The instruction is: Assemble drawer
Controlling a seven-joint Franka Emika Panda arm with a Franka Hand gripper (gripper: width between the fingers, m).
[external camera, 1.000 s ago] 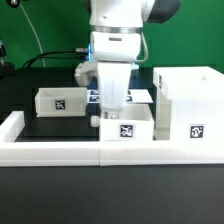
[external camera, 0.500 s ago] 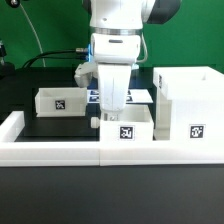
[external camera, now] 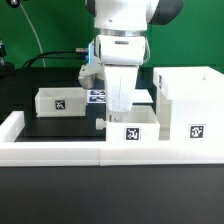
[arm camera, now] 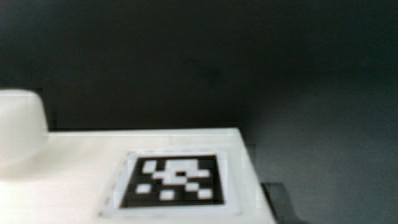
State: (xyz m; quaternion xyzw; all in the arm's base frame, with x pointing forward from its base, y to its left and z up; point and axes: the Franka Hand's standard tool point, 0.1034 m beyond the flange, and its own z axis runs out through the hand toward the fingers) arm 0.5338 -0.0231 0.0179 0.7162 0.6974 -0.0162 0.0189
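My gripper (external camera: 120, 106) reaches straight down into a small white open-top tray (external camera: 132, 128) that sits against the front wall, with its tag facing the camera. The fingertips are hidden behind the tray's wall, and the tray travels with them. The tall housing (external camera: 190, 105) stands just to the exterior view's right of this tray. The second tray (external camera: 58, 101) rests on the black table at the left. In the wrist view a white tagged panel (arm camera: 175, 178) fills the near part, and one dark finger (arm camera: 276, 198) lies along its edge.
The low white wall (external camera: 50, 150) borders the table's front and left side. The marker board (external camera: 98, 96) lies behind the arm. A rounded white shape (arm camera: 18, 130) shows at the wrist view's edge over the black table (arm camera: 231, 60).
The gripper and the tray under it have shifted toward the exterior view's right, closer to the housing, and slightly lower in the picture. The left tray and the housing have not moved.
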